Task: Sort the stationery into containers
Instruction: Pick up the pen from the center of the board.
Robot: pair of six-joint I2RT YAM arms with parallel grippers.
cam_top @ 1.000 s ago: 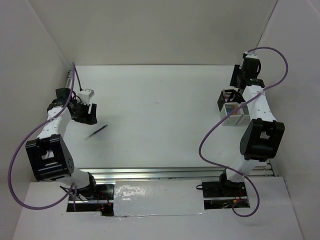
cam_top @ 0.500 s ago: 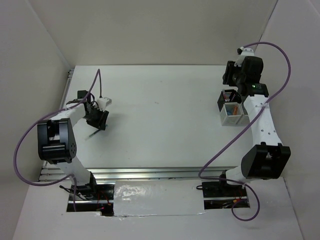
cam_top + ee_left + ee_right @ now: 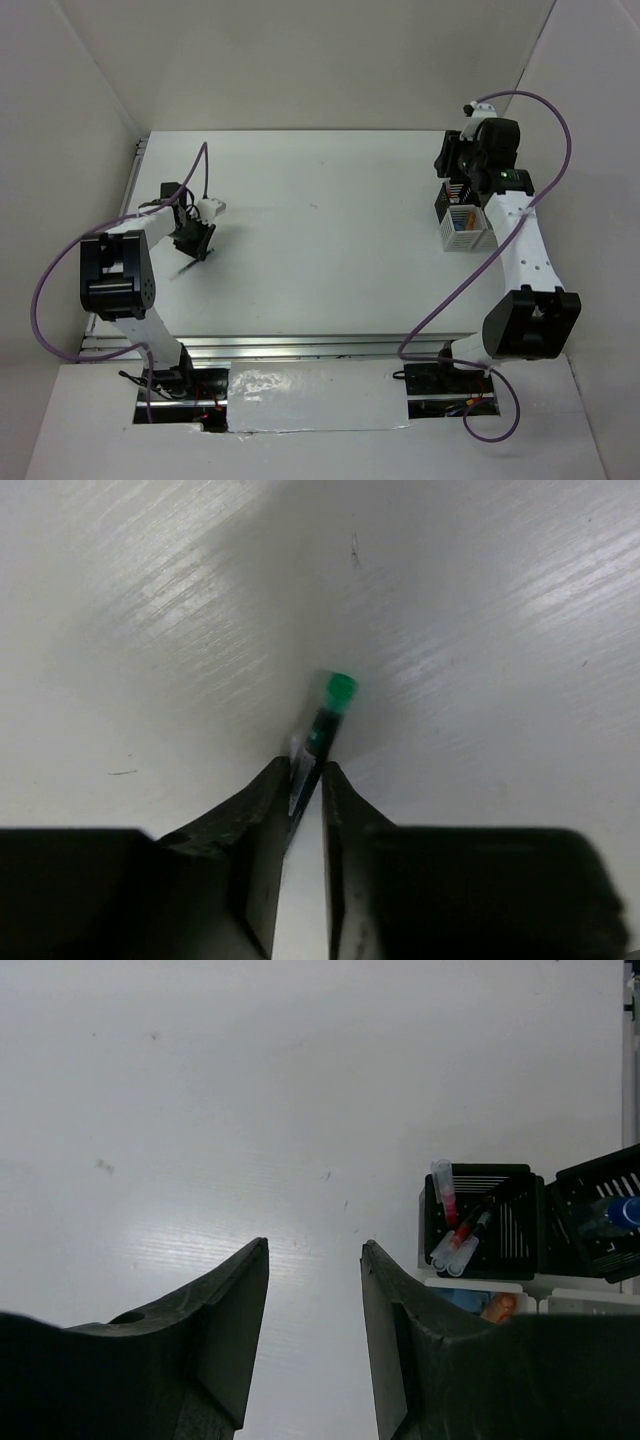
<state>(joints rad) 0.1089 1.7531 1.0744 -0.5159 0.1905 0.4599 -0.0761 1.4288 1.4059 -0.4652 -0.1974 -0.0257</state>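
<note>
A thin dark pen with a green end [image 3: 338, 692] lies on the white table at the left. My left gripper [image 3: 303, 767] is down on it, the jaws closed in on the barrel from both sides. From above, that gripper [image 3: 194, 243] covers only the upper end of the pen [image 3: 182, 268]. The containers [image 3: 463, 216] cluster at the right edge. In the right wrist view, one black bin [image 3: 482, 1222] holds red pens, a second black bin [image 3: 592, 1222] holds a blue marker [image 3: 624, 1210], and an orange piece [image 3: 498, 1307] lies in a white one. My right gripper [image 3: 314, 1245] hangs open and empty above the table, just left of the bins.
White walls close the table in on the left, back and right. A metal rail runs along the near edge [image 3: 320, 345]. Purple cables loop from both arms.
My left arm swung in over the pen and came down, and its jaws closed from wide to narrow around it. My right gripper drifted a little left from above the bins.
</note>
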